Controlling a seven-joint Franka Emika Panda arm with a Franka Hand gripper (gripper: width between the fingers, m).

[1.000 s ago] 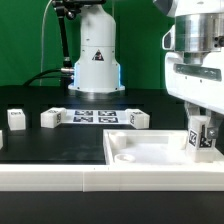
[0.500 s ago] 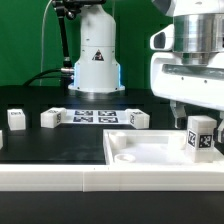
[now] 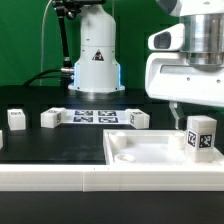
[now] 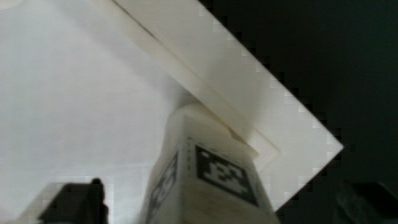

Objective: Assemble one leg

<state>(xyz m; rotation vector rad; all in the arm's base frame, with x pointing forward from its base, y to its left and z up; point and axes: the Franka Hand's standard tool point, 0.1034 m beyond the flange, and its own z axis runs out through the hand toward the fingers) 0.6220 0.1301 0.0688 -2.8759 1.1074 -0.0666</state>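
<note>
Leg (image 3: pixel 201 136) stands upright at the exterior view's right end of the white panel (image 3: pixel 140 150), nothing touching it. Gripper (image 3: pixel 189 108) hangs just above, fingers (image 3: pixel 174 108) either side of its top. Panel's raised rim walls the low approach. Four loose parts (image 3: pixel 52 117) and the marker board (image 3: pixel 96 116) sit on the worktop (image 3: pixel 50 140) behind; robot base (image 3: pixel 96 55) blocks far back.
</note>
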